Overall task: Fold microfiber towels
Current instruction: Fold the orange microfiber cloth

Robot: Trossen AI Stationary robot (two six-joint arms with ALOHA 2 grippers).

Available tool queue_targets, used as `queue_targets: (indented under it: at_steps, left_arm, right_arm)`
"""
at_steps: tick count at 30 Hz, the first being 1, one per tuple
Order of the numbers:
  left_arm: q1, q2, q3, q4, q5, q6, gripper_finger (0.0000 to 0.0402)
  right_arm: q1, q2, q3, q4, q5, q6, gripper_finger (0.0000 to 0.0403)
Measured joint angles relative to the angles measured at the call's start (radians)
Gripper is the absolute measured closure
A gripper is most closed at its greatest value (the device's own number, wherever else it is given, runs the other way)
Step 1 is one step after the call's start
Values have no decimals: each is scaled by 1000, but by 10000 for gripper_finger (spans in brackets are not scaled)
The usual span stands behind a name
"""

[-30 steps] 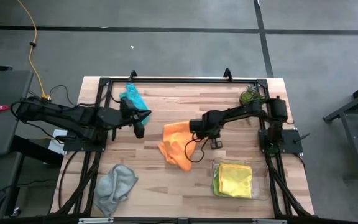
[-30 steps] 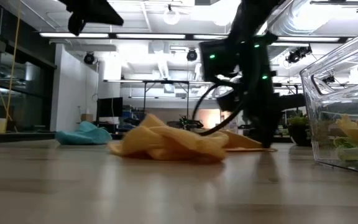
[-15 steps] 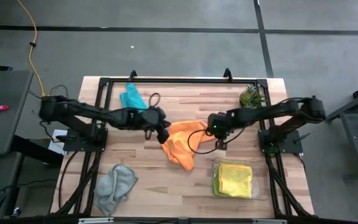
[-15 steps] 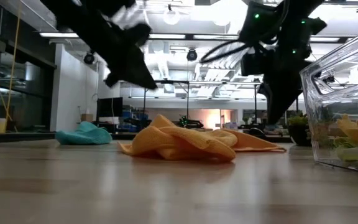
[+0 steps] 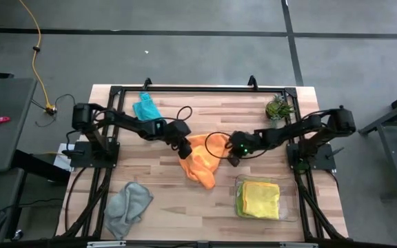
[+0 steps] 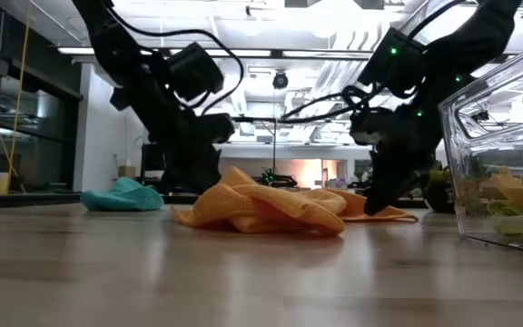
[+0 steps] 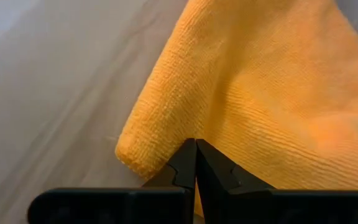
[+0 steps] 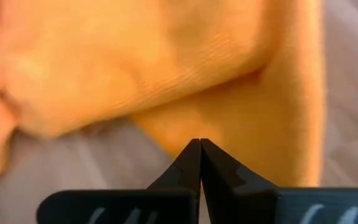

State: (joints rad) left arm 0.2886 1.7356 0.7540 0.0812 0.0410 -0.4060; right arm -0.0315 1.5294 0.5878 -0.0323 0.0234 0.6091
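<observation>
The orange towel (image 5: 201,160) lies crumpled at the table's middle, resting on the wood. My left gripper (image 5: 183,149) is shut and slants down at the towel's rolled left edge (image 7: 143,140). My right gripper (image 5: 230,158) is shut and slants down at the towel's flat right edge (image 8: 241,124). A teal towel (image 5: 146,108) lies at the far left and a grey towel (image 5: 128,204) at the near left. A yellow towel (image 5: 262,198) lies in the clear tray (image 5: 293,207) on top of a lime green one (image 5: 239,201). My left gripper's shut fingertips stand at the towel's rolled left edge (image 7: 166,155), slanting down from the table's left; whether they touch the cloth I cannot tell. My right gripper's shut fingertips stand at the flat right edge (image 6: 384,214), slanting down from the right; I cannot tell whether they touch it.
A small potted plant (image 5: 276,107) stands at the far right corner. The clear tray (image 6: 507,154) stands near the right edge, close to my right arm. A black frame (image 5: 185,88) runs along the table's far and side edges. Bare wood (image 5: 185,207) lies in front of the orange towel.
My left gripper has come down and toward the table's right, tipping downward, from near the teal towel to the orange towel's left edge. My right gripper has rolled and tipped down, and now sits slightly farther left at the towel's right edge. Both have stayed shut.
</observation>
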Motion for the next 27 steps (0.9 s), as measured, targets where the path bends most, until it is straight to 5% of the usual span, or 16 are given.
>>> queue_targets:
  at_steps: [10,27]
  left_arm:
    - [7,6,0,-24,-15,68,401]
    - [85,-148,-2,-337,-68,402,401]
  right_arm:
    - [11,76,38,3,11,1,403]
    - [-18,-75,33,-496,14,-505,403]
